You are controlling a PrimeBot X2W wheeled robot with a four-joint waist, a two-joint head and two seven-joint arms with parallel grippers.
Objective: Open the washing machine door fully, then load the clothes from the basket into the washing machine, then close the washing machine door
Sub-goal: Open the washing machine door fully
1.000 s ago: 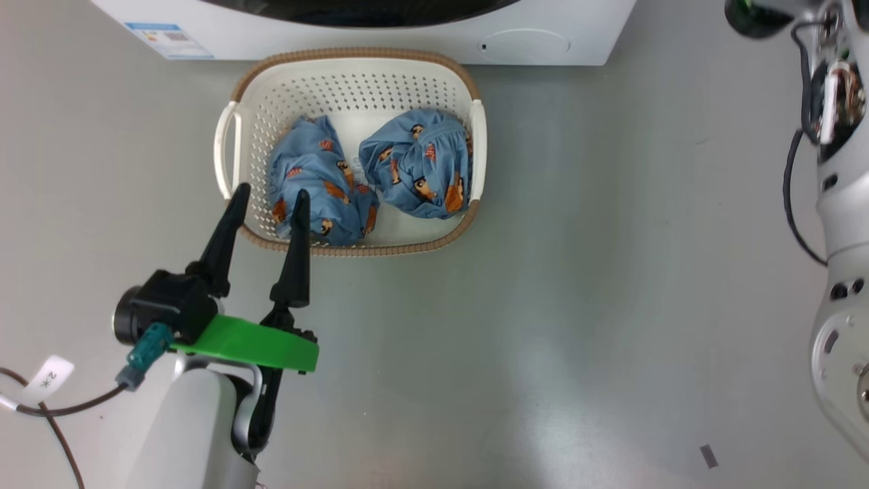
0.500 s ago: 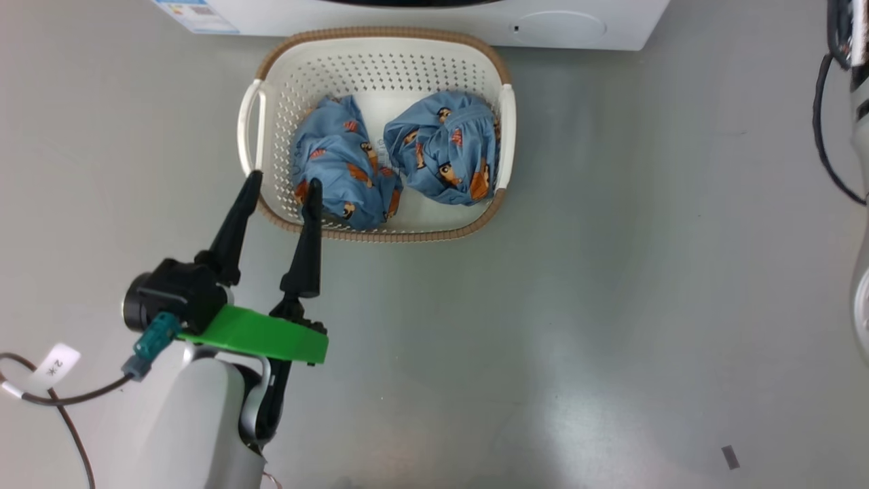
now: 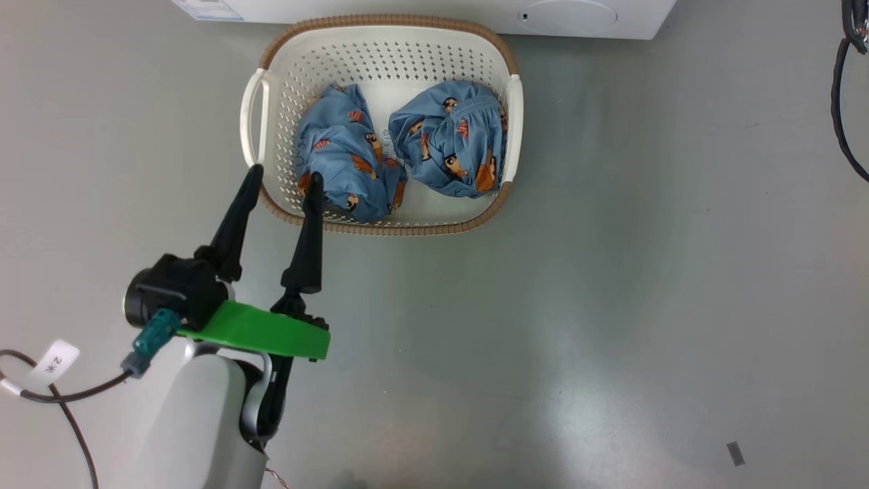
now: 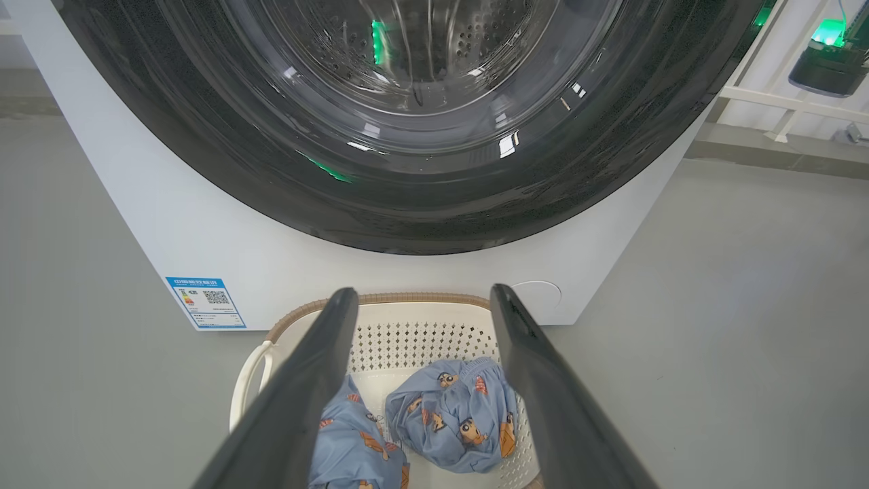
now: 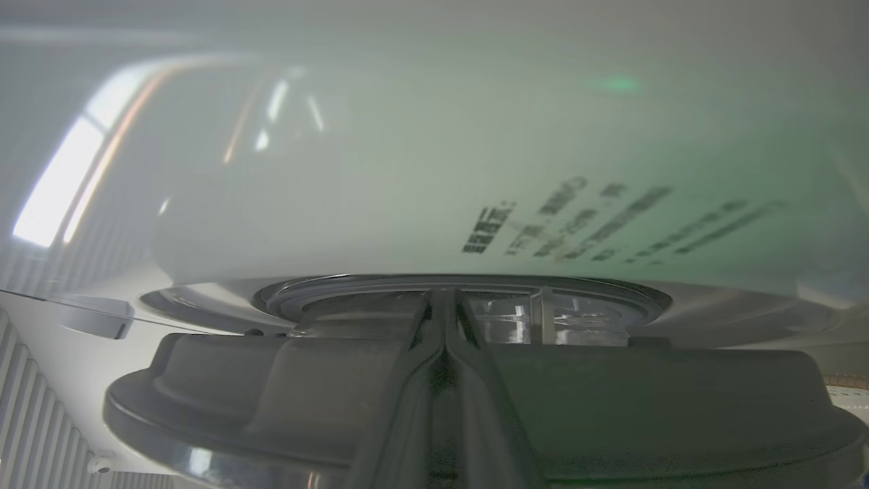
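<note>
Camera shift since earlier; left claw wide apart by basket rim, right claw clenched.

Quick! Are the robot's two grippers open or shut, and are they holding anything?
Left gripper: open, holding nothing, by the basket rim.
Right gripper: shut, fingers pressed together with nothing between them.

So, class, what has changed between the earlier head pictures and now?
The head camera shifted, so the whole picture slid; nothing was grasped or released. The left gripper stays open at the basket rim, both clothes bundles lie inside, and the right gripper stays shut.
</note>
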